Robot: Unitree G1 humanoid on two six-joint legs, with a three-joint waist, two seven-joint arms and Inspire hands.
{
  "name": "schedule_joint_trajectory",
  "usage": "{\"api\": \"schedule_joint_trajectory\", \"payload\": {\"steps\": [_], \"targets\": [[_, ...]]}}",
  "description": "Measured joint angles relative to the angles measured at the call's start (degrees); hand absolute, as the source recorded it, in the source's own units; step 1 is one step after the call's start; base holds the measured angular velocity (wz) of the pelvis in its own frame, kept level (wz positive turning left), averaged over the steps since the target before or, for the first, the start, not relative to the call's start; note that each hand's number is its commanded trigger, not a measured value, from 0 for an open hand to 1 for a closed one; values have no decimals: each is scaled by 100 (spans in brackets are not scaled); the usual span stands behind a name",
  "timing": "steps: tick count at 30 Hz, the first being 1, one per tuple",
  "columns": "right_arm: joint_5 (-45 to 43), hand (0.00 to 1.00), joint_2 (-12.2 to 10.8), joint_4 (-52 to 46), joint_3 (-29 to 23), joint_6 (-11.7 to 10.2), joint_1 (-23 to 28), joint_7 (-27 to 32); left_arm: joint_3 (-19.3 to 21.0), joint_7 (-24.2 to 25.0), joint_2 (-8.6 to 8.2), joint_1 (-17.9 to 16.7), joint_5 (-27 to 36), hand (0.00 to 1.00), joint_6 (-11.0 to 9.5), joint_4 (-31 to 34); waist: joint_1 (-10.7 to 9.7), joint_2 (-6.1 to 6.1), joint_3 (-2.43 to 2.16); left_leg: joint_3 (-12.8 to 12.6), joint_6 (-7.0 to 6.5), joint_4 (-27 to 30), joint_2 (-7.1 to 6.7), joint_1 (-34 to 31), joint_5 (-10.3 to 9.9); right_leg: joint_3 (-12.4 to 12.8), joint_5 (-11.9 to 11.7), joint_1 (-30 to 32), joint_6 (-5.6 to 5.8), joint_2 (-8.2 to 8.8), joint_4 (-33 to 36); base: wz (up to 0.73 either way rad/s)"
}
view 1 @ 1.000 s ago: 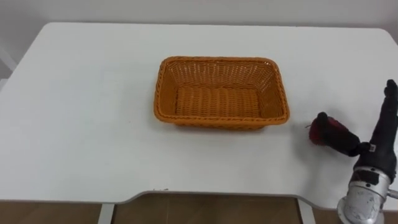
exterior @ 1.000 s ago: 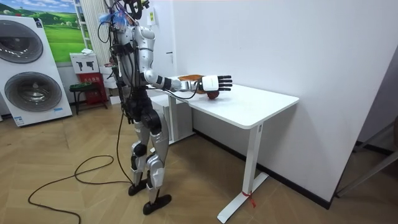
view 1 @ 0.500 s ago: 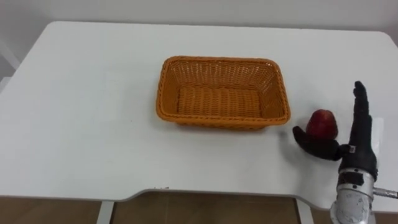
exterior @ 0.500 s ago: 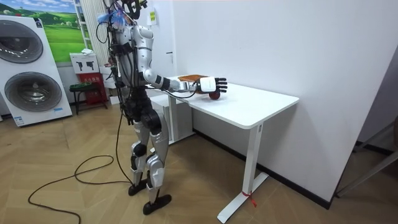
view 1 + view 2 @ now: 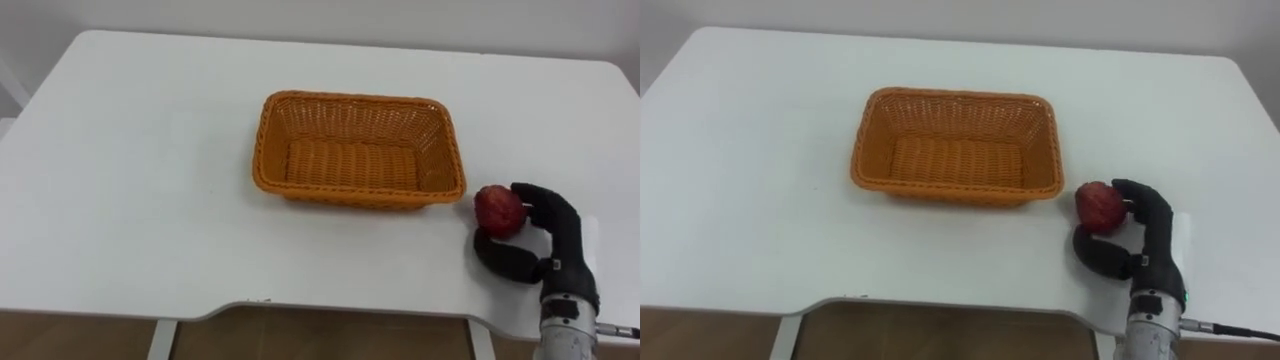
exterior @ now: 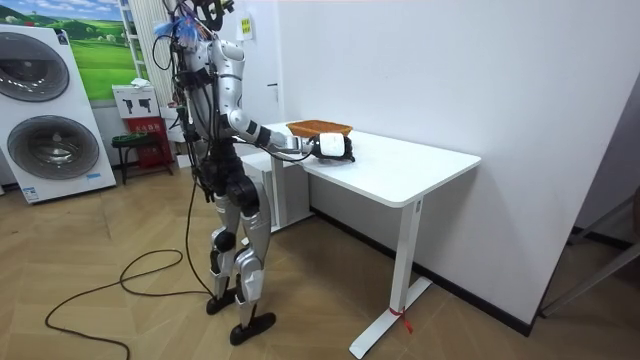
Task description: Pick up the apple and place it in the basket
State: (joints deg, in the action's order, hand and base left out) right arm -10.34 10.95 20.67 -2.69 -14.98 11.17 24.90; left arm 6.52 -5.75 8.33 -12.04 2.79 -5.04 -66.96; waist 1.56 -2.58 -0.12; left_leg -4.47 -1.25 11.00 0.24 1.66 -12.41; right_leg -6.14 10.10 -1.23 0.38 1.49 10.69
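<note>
A red apple [image 5: 498, 209] sits to the right of the orange wicker basket [image 5: 357, 150] on the white table [image 5: 130, 180]. My right hand [image 5: 545, 245] has its fingers curled over the apple's right side and its thumb under its near side. In the right eye view the apple [image 5: 1099, 207] shows in the same grasp of the right hand [image 5: 1145, 240], beside the basket [image 5: 955, 146]. In the room view I stand at the table's long side with the right hand [image 6: 331, 147] held out over the tabletop next to the basket [image 6: 318, 127].
The basket holds nothing. Bare tabletop lies left of it and in front of it. The table's front edge [image 5: 330, 313] runs close below my right hand. In the room view washing machines [image 6: 45, 115] stand behind me and a wall is behind the table.
My right hand moved left to the apple, and its fingers went from straight and upright to curled round the fruit.
</note>
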Motion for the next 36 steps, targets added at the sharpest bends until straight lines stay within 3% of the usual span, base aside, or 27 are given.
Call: {"api": "schedule_joint_trajectory", "payload": {"steps": [9,15,24,26,29,36], "targets": [[41,100,-22,519,-327,-19,-350,-76,13,-11,19,-2,-20,0,8,3,6,-9,-6,2,0,-5,1,-6,0,-18,0,6,1,1,-17,0],[199,100,-221,537,-376,-79,-327,-134,44,-11,19,5,-114,0,8,5,-12,-16,-12,1,0,-3,1,-4,0,-14,-1,6,1,2,-13,0],[479,100,-246,454,-364,-84,-333,-46,2,15,-7,-4,-103,0,8,5,-45,41,-36,-4,0,-28,1,-4,0,-13,-6,9,-1,2,1,0],[522,100,-247,229,-344,73,-324,0,-2,15,-23,13,-114,0,7,5,-38,59,-34,-7,-1,-27,-1,3,1,-11,-6,15,0,1,2,0],[505,100,-249,-216,-346,249,-307,94,11,16,-48,13,-102,0,6,-1,-39,151,14,-38,-2,-24,-2,4,1,11,-6,26,0,1,0,-4],[505,100,-230,-1404,-341,228,-344,358,-2,22,-68,27,-96,0,5,-5,15,190,18,-51,-1,-16,3,-5,2,20,-5,43,0,-4,-6,-1]]}}
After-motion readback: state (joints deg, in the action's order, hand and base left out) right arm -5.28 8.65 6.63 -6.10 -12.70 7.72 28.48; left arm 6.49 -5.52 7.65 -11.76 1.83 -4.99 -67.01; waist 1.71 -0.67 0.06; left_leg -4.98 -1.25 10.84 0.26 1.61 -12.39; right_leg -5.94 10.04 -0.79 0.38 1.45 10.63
